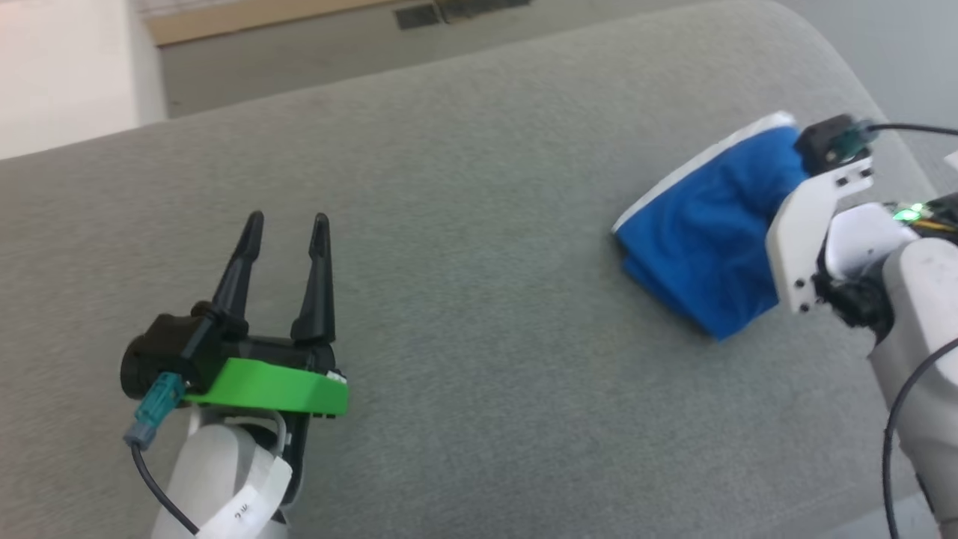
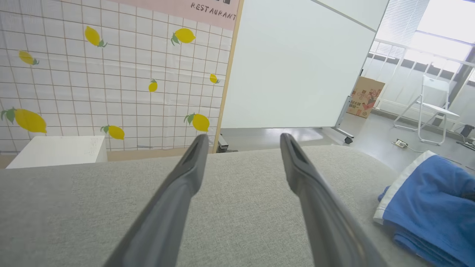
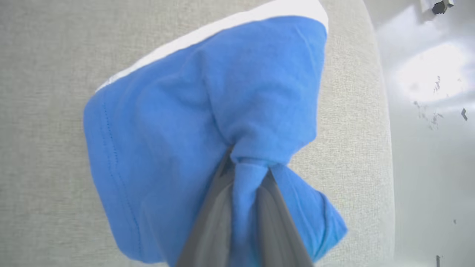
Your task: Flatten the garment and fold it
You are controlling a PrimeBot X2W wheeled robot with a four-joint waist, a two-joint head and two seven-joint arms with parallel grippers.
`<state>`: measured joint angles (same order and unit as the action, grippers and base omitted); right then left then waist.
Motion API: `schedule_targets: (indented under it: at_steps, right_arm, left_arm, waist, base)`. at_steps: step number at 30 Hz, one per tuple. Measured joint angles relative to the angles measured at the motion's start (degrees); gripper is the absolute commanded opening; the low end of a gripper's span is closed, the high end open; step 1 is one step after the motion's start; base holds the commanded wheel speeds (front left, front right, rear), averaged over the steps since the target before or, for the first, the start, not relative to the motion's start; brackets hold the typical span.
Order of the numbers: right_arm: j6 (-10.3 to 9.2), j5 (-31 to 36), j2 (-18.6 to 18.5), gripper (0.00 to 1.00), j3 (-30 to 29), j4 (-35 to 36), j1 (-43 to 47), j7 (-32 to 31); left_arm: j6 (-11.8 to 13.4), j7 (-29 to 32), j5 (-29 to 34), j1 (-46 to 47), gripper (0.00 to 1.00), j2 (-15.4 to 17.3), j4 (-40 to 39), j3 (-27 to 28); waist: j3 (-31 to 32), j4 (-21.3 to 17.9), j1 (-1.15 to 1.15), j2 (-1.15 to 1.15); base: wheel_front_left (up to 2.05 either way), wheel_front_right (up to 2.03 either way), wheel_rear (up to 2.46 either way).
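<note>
At lower left, nearest: left gripper (image 1: 287,218), fingers spread, holding nothing, over the grey cushion (image 1: 479,314). Farther right, near the cushion's edge: blue shorts (image 1: 703,232), folded in a compact bundle with white trim along the far side, pinched at a fold by the right gripper (image 3: 248,165), clamped tight. Beyond, a lemon-patterned wall (image 2: 111,70).

From the head, looks forward and down across the grey padded surface (image 1: 464,247), from well above. From the left wrist, sits low over that surface, facing along the left gripper (image 2: 243,137) toward a lemon-print wall (image 2: 111,74) and a whiteboard (image 2: 297,66). From the right wrist, looks down from very close onto the garment (image 3: 167,122). Shares garment and surface in all three
</note>
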<state>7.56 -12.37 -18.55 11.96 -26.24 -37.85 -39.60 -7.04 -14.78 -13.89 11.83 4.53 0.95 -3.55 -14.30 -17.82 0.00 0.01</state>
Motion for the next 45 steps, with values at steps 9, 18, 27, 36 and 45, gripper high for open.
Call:
schedule_targets:
  at_steps: [9,18,27,36,45]
  right_arm:
    - [0.01,11.6,0.1,0.0,-10.1,-13.2,-6.8,16.8]
    - [0.02,19.7,-0.3,1.0,-19.0,-23.6,-11.3,27.8]
    - [0.01,21.5,-2.1,1.0,-20.8,-24.9,-11.0,41.0]
    - [0.02,13.4,1.5,1.0,-16.9,-16.0,-1.1,49.9]
    - [0.01,8.5,7.0,1.0,-17.5,4.8,18.3,53.4]
  left_arm:
    - [0.0,0.5,1.3,2.9,1.0,3.3,-1.5,-0.2]
    - [0.0,1.1,1.4,3.6,1.0,4.3,-1.7,-0.6]
    - [0.5,0.3,-0.1,2.7,1.0,1.7,1.9,-0.4]
    - [1.1,0.0,-1.8,-1.7,1.0,-0.7,3.5,1.1]
    - [1.6,0.0,-1.8,-6.4,1.0,-1.3,3.4,1.8]
  waist:
    - [-8.2,-5.1,0.01,0.0]
    - [-14.0,-5.7,0.01,0.0]
    - [-10.9,-3.7,0.01,0.0]
    - [-3.2,1.5,0.0,0.0]
    - [4.1,9.8,0.0,0.0]
  base:
    - [0.0,0.0,0.0]
    - [0.0,0.0,0.0]
    - [0.0,0.0,0.0]
    - [0.0,0.0,0.0]
    - [0.0,0.0,0.0]
